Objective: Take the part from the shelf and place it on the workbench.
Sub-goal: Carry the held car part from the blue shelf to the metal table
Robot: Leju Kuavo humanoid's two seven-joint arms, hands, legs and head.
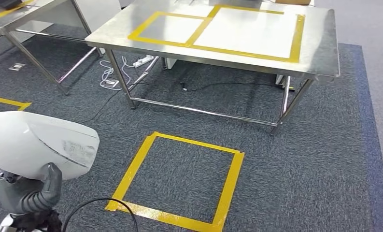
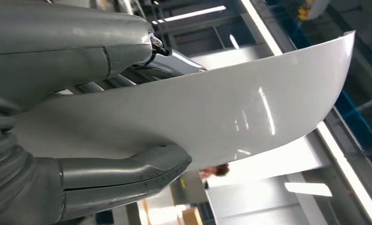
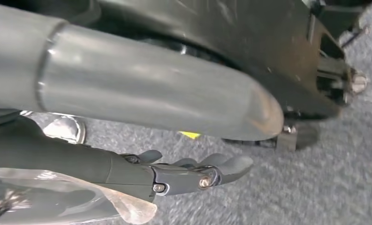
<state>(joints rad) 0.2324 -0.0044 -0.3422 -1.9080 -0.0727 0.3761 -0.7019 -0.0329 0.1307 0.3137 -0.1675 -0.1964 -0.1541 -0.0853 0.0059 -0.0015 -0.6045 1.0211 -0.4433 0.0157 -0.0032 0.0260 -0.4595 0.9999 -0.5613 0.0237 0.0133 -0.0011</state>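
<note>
The part is a white, glossy curved panel (image 1: 35, 142) at the lower left of the head view. My left hand (image 1: 42, 191) grips it from below, with the thumb up against its edge. In the left wrist view the panel (image 2: 249, 108) lies clamped between the thick thumb (image 2: 141, 171) and the fingers (image 2: 170, 63) on its far side. The steel workbench (image 1: 319, 53) stands ahead, its top marked with two yellow-taped rectangles (image 1: 295, 41) and bare inside them. My right hand (image 3: 184, 173) hangs over the grey carpet, fingers stretched out, holding nothing.
A yellow-taped square (image 1: 230, 183) marks the carpet in front of the bench. A power strip and cables (image 1: 143, 60) lie under the bench's left end. A second steel table (image 1: 32, 14) stands at the far left. A black cable (image 1: 100, 203) loops near my left arm.
</note>
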